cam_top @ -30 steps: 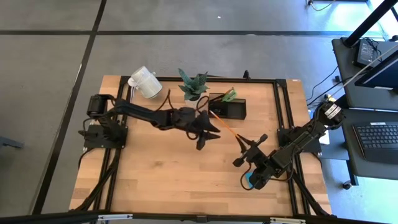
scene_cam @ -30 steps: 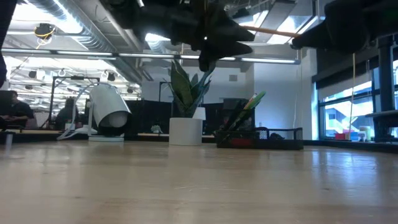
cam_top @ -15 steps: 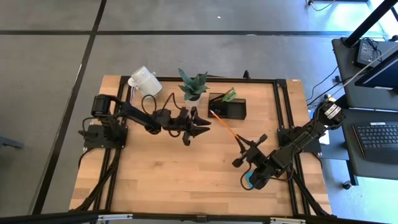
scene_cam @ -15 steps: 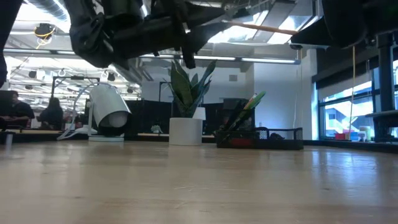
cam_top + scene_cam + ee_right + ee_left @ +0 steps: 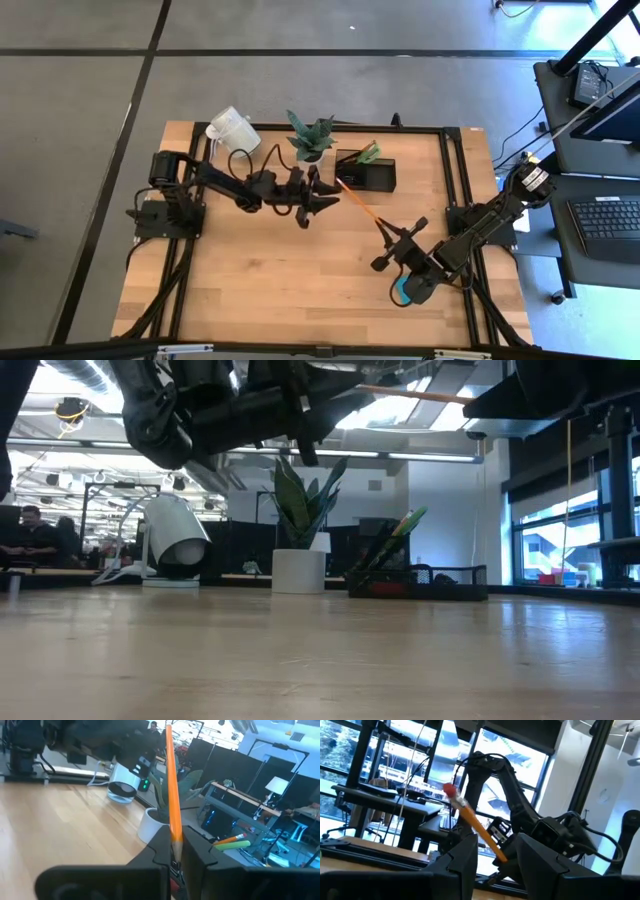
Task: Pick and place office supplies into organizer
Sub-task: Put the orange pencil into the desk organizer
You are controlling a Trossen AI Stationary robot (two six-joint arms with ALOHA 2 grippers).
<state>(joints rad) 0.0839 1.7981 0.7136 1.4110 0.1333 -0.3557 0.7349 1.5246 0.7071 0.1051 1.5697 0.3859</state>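
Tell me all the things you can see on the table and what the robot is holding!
Pencil: one, orange, held in the air by the right gripper, red eraser end toward the left arm.
Organizer: one, black, far side of the table, green and orange items standing in it.
Plant: one, green, white pot, beside the organizer.
Lamp: one, white, standing on its base, far left corner.
Table: one, light wood.
Left gripper: jaws open, hovering near the plant.
Right gripper: jaws shut on the pencil.
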